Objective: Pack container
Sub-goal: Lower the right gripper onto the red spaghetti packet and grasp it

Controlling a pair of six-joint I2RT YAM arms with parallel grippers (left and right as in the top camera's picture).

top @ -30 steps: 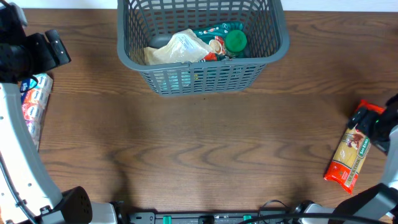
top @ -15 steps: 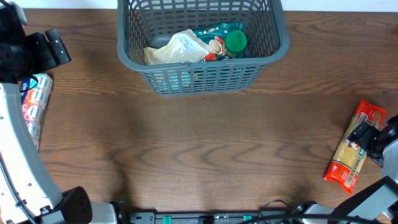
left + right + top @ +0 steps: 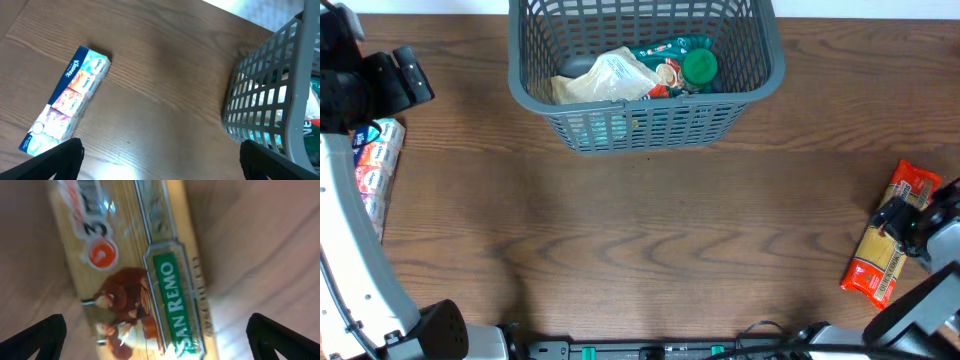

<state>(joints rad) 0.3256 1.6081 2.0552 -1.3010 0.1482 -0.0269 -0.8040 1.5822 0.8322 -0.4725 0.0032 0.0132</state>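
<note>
- Right wrist view — right gripper (image 3: pixel 157 340), jaws wide, poised over the spaghetti packet (image 3: pixel 150 270). Judged step: pick-up. Descend centred across the narrow width and close gently, as the contents are brittle.
- One container (image 3: pixel 645 125), far side, centre; it holds a pale pouch (image 3: pixel 605 78), a green-capped item (image 3: pixel 699 66) and more, half hidden.
- One spaghetti packet, right side.
- One tissue pack (image 3: pixel 67 97), left side, near the left gripper (image 3: pixel 160 157) — jaws wide, empty.

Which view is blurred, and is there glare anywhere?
Right wrist view: the pasta packet fills the frame, blurred, with glare low on its wrapper. Left wrist view: tissue pack sharp, pale glare on the table near the bottom edge. Overhead view: even light, container sharp.
</note>
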